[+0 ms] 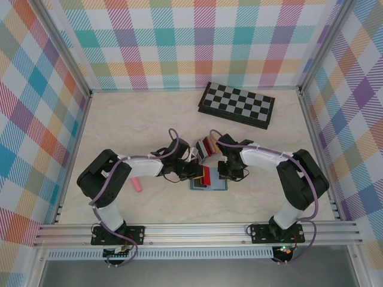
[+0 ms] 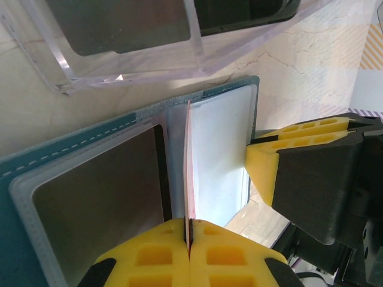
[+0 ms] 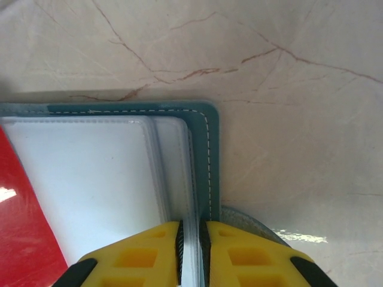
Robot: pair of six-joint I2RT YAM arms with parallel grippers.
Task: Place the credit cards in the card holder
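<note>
Marble table point(image 1: 149, 119); chessboard point(image 1: 236, 104) at far right, well apart from the work.
Clear rack point(image 2: 137, 75) just beyond card holder point(image 3: 206, 149), rack's dark contents cut off by frame edge.
Card holder open flat, near centre, partly hidden under both wrists from above.
Left gripper point(image 2: 190, 233) pinched tight on red card point(image 3: 24, 239), which stands edge-on over holder's fold.
Right gripper point(image 3: 192, 239) clamped on holder's clear sleeve edge.
Dark card point(image 2: 102, 191) sits inside a sleeve.
Pink stick point(image 1: 137, 185) off left, apart.
</note>
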